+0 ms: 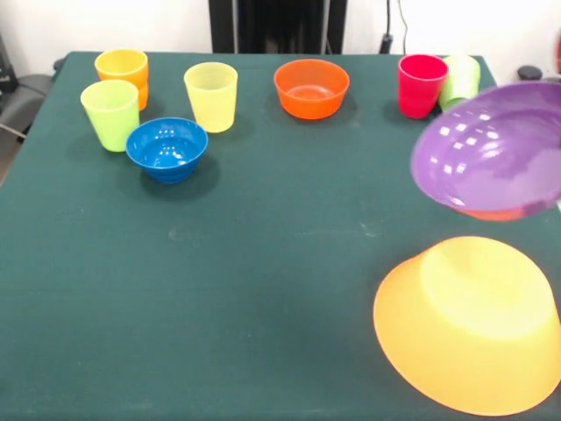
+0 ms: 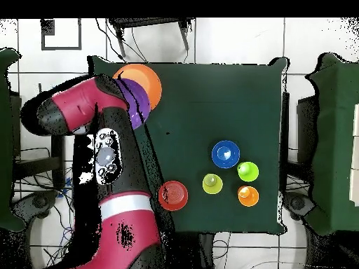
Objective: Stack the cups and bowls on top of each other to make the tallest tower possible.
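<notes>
We start with the table (image 1: 219, 298), covered in dark green cloth, and in the overhead view the red and black arm (image 2: 105, 168) reaches along one side of it, its far end passing over the purple bowl, so the gripper itself is hidden from us and we cannot tell whether its jaws are open, closed or holding anything. The largest piece is the orange-yellow bowl (image 1: 469, 324), which lies tipped over near the front right corner in the front view, its base turned up and away from us. Just behind it the purple bowl (image 1: 495, 149) sits tilted with its hollow facing us, raised off the cloth, and a sliver of orange shows under its lower rim; we cannot make out what bears it. From above, the two overlap at one corner of the table. The red-orange bowl (image 1: 311, 88) stands upright at the far edge, well apart from both. The blue bowl (image 1: 166, 149) stands upright on the left, just beside the lime green cup (image 1: 110, 114), and the orange cup (image 1: 123, 72) stands right behind that one. The translucent yellow cup (image 1: 211, 95) stands upright between the blue bowl and the red-orange bowl. At the far right the red cup (image 1: 422, 85) is upright, with the green cup (image 1: 459, 81) leaning close against its side. No tower stands yet.
</notes>
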